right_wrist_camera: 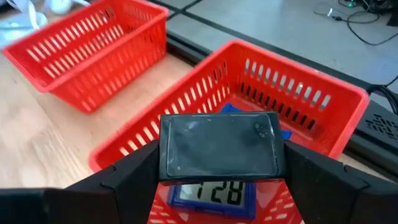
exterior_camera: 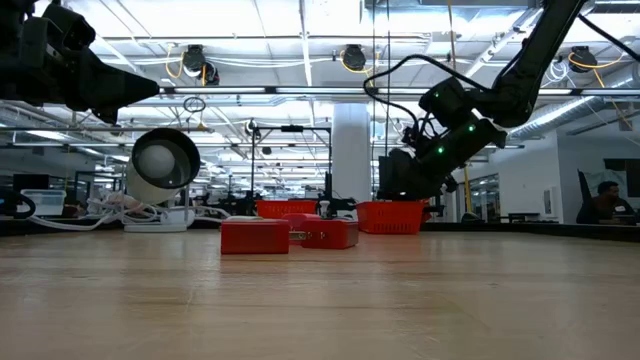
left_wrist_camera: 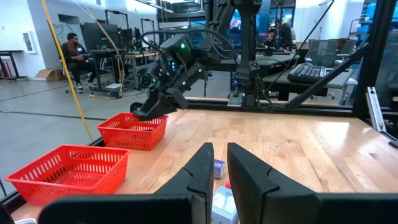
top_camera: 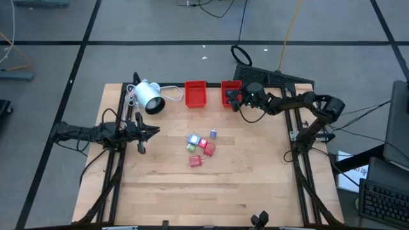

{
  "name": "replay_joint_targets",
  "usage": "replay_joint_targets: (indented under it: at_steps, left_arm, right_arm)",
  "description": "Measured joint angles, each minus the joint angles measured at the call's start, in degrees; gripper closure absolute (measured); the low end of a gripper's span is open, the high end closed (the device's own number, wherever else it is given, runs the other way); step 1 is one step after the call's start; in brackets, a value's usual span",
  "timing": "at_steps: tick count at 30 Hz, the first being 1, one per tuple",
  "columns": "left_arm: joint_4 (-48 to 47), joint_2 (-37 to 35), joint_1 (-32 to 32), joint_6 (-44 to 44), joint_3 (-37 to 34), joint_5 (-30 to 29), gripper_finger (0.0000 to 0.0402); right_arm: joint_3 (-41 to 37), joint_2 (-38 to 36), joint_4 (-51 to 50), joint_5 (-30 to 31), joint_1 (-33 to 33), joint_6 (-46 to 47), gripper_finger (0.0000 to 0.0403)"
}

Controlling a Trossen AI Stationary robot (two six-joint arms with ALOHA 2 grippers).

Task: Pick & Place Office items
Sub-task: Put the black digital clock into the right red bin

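Several small office items [top_camera: 201,146] in red, green and pale blue lie grouped on the table's middle; two red ones [exterior_camera: 255,237] show in the low view. My right gripper [top_camera: 232,99] [right_wrist_camera: 221,157] hangs over the right red tray [top_camera: 229,89] [right_wrist_camera: 292,99] at the far edge, holding a flat black item [right_wrist_camera: 219,149]. A blue item with a number display [right_wrist_camera: 211,193] lies in that tray below it. My left gripper [top_camera: 153,132] [left_wrist_camera: 217,152] waits slightly open at the table's left, level and holding nothing. My right gripper pinches the black item by its two short ends [right_wrist_camera: 166,155], one finger on each, and the item spans the wide gap between them. The fingers slant down from the table's right side. The item sits level, lifted clear above the tray's inside.
A second red tray [top_camera: 195,93] [left_wrist_camera: 68,171] stands left of the first. A white lamp-like device [top_camera: 150,97] [exterior_camera: 165,160] with a cable lies at the far left. Bare wood lies toward the near edge. A black vented case sits beyond the far edge.
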Motion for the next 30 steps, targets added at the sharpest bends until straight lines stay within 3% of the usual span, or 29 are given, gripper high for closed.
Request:
replay_joint_targets:
  at_steps: [30]
  left_arm:
    - [0.00, 0.00, 0.00, 0.01, 0.00, 0.00, 0.0355]
  right_arm:
    - [-0.02, 2.95, 3.07, -0.07, 0.15, -0.37, 0.0108]
